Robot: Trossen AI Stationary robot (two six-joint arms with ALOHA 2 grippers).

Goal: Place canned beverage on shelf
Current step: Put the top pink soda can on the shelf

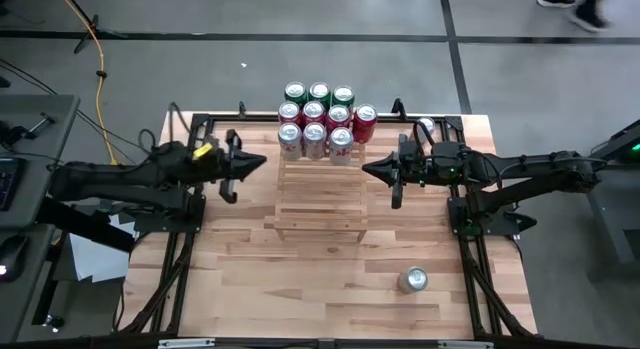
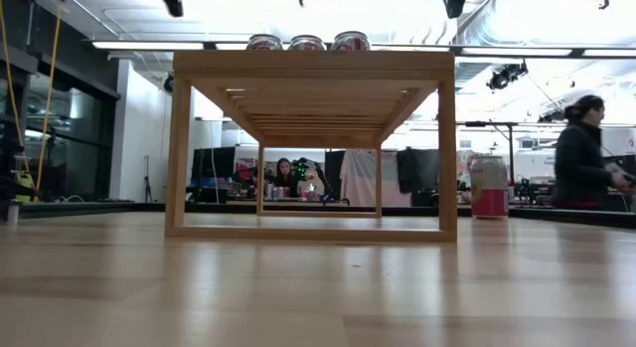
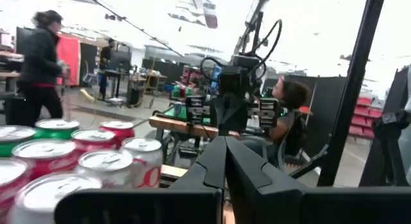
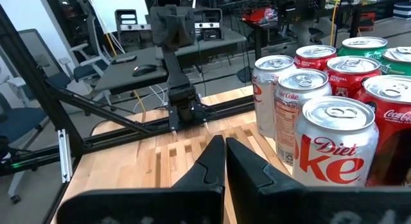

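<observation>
The shelf (image 1: 320,194), a light wooden slatted rack, stands on short legs at mid table. Several red, silver and green cans (image 1: 318,119) stand upright on its far end and show close up in both wrist views (image 3: 96,163) (image 4: 334,140). One red can (image 1: 365,124) stands at the shelf's far right corner; in the low view another can (image 2: 488,188) rests on the tabletop. A silver can (image 1: 413,280) stands alone near the front right. My left gripper (image 1: 262,163) hovers shut left of the shelf; my right gripper (image 1: 366,170) hovers shut to its right. Both point at each other, holding nothing.
Black frame rails (image 1: 190,239) run along both table sides beneath the arms. Another can (image 1: 427,124) peeks out behind my right arm at the far right. Bare tabletop (image 1: 300,289) lies in front of the shelf. A person (image 2: 581,153) stands in the room beyond.
</observation>
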